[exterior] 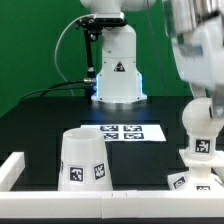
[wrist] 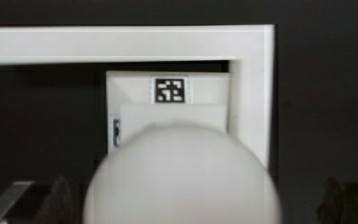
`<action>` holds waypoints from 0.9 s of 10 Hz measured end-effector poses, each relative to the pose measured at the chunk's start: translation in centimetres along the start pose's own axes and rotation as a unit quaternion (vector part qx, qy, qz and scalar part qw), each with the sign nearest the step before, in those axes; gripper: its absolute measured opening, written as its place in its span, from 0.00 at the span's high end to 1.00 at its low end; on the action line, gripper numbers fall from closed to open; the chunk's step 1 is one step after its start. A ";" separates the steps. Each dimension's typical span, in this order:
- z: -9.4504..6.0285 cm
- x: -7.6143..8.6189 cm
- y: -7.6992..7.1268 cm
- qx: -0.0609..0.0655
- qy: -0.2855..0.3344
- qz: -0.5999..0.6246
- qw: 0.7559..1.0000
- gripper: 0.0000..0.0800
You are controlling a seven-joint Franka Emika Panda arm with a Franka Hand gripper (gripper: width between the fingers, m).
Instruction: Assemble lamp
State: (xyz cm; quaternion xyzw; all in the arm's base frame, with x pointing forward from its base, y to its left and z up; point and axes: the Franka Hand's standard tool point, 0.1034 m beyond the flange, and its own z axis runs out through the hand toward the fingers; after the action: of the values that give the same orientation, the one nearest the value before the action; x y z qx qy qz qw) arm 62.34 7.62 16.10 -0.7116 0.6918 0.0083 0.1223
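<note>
The bulb [exterior: 203,118] stands upright at the exterior view's right, its tagged neck [exterior: 203,148] on the angular base [exterior: 193,178]. I cannot tell how deep the neck sits. In the wrist view the bulb [wrist: 172,172] fills the foreground and the base [wrist: 172,92] with its tag shows beyond it. My gripper [wrist: 197,204] is right above the bulb. Its dark fingers [wrist: 41,202] stand wide on either side, with a gap to the bulb, so it is open and holds nothing. The cone shade [exterior: 84,160] stands apart at the front left.
The marker board [exterior: 122,131] lies mid-table. The robot pedestal [exterior: 118,72] stands at the back. A white rail [exterior: 12,168] borders the table's front left, and a white corner wall [wrist: 247,60] stands close at the base's front and right.
</note>
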 end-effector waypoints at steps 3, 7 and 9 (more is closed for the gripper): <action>0.1 0.1 0.0 0.001 0.002 0.000 1.000 0.13; -0.3 2.5 0.3 0.000 0.008 -0.094 0.996 0.13; -0.9 5.6 0.0 -0.005 0.013 -0.184 0.983 0.13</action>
State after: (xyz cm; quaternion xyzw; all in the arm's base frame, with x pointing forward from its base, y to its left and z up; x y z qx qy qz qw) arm 62.47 1.98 15.99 -0.8275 0.5505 -0.0197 0.1092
